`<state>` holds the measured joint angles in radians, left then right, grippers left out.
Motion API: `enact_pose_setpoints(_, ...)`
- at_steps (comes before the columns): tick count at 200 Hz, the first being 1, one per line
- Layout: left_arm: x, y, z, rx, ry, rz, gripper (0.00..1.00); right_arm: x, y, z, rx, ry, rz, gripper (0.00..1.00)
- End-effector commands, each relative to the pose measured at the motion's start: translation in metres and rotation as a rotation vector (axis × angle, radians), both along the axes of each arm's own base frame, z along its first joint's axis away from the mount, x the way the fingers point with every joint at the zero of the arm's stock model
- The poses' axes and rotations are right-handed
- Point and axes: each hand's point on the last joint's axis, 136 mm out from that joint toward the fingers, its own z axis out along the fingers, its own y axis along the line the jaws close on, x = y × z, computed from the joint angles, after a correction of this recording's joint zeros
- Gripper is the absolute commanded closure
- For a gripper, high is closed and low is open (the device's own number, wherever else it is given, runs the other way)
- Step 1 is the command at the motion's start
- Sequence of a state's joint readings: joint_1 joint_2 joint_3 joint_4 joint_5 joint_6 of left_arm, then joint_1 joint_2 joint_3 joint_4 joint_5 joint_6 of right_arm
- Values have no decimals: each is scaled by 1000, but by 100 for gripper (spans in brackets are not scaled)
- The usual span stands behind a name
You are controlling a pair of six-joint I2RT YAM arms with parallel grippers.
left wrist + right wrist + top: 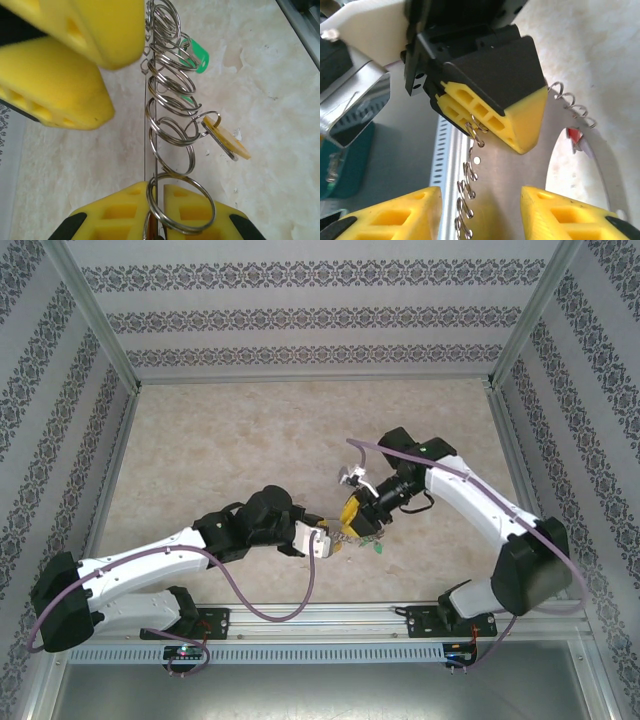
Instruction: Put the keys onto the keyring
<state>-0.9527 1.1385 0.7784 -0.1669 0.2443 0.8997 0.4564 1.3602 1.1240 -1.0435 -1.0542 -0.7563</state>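
Left claw (157,217) pinches keyring (152,150), above table (220,450).

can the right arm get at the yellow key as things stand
Probably, but not straight on: the open right gripper sits across the keyring from the yellow key, with split rings between. The key hangs clear of the left gripper, so coming round should work.

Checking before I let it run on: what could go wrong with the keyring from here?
The left gripper pinches the keyring by its flat metal plate, so it could slip or twist out.
The right gripper is open close beside the hanging split rings. Closing may snag several at once.
The green key and yellow key dangle freely and may swing.
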Motion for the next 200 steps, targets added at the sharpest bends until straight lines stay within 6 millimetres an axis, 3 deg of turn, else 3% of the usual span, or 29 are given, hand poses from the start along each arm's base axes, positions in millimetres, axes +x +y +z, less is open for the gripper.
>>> enact_pose_setpoints(1,8,-3,35,-98,33,51,100,9,1,9,47,-220,4,53)
enact_pose_setpoints(35,21,5,48,-174,122,142,100,12,-8,23,90,-508,-11,51)
enact_pose_setpoints(63,24,10,54,-223,166,164,100,18,-16,19,37,-739,-46,44)
enact_pose_setpoints(95,18,9,52,-227,185,130,100,45,-21,18,-35,-886,-162,43)
enact_pose_setpoints(127,15,5,54,-232,202,105,100,47,-14,14,-51,-903,-139,44)
enact_pose_setpoints(139,15,4,56,-233,207,105,100,44,-10,11,-53,-909,-107,47)
enact_pose_setpoints(170,17,4,55,-235,219,115,100,39,-7,8,-59,-925,-70,69)
enact_pose_setpoints(200,19,7,55,-244,216,131,100,35,-9,8,-63,-931,-55,82)
